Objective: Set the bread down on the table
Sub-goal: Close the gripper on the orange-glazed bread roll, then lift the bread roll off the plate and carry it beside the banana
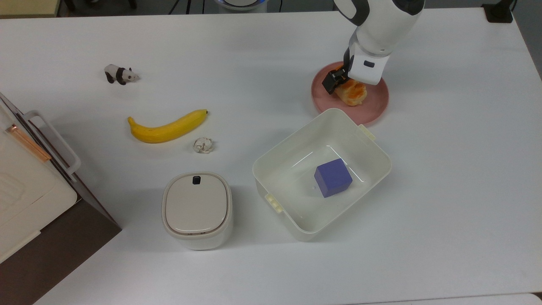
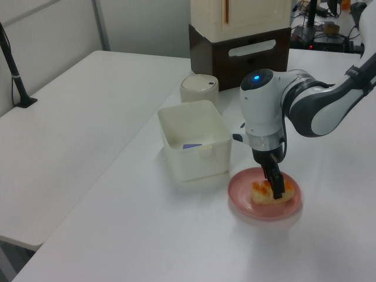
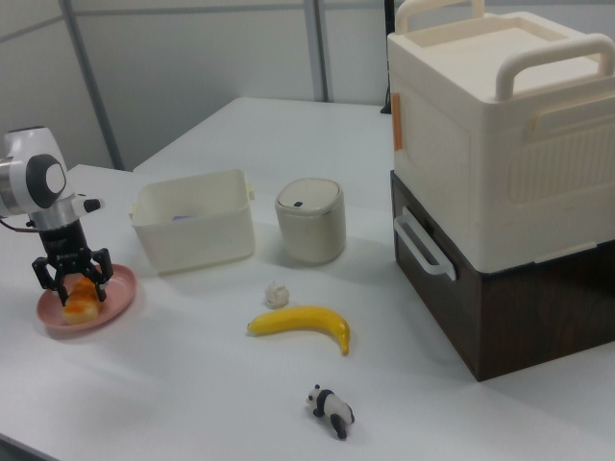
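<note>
Here the hand (image 3: 69, 276) is spread, its fingers straddling the small glossy golden-brown bread roll (image 3: 81, 298) from above without clamping it. The step in hand is the grasp. The roll lies on the round pink plate (image 1: 374, 111), directly beneath the hand. Next move, as judged: close on the roll, lift clear of the plate rim, and set it on bare white bench (image 1: 457, 140), away from the white plastic tub (image 1: 271, 159).

White rounded arm (image 2: 265, 114), grey joint bands, blue light, black end effector (image 3: 73, 271)
</note>
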You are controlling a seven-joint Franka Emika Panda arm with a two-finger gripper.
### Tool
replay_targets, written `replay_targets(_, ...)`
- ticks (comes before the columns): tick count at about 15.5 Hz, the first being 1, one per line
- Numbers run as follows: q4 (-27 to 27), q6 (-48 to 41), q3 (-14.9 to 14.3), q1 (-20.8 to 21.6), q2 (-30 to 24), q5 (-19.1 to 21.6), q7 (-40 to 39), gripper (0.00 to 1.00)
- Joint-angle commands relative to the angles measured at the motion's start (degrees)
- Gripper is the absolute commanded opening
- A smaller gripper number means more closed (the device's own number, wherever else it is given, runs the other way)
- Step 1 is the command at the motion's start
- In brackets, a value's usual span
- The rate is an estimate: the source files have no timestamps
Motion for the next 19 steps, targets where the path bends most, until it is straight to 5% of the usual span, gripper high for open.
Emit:
replay_targets(1,0.6,1.0,-0.3,0.1,0.3,-0.9,0.1,0.37)
replay_targets(3,0.6,1.0,-0.3,0.1,0.3,-0.9,0.3,0.15)
replay_targets(8,3.1,-1.8,-0.2,-0.2,-1.5,-1.0,-0.1,0.13)
replay_targets(13,8.1,-14.8,0.3,-1.6,-6.5,0.1,-7.6,0.13)
replay_targets(19,7.3,-18.3,0.1,-11.6,-11.7,0.2,-16.9,0.13)
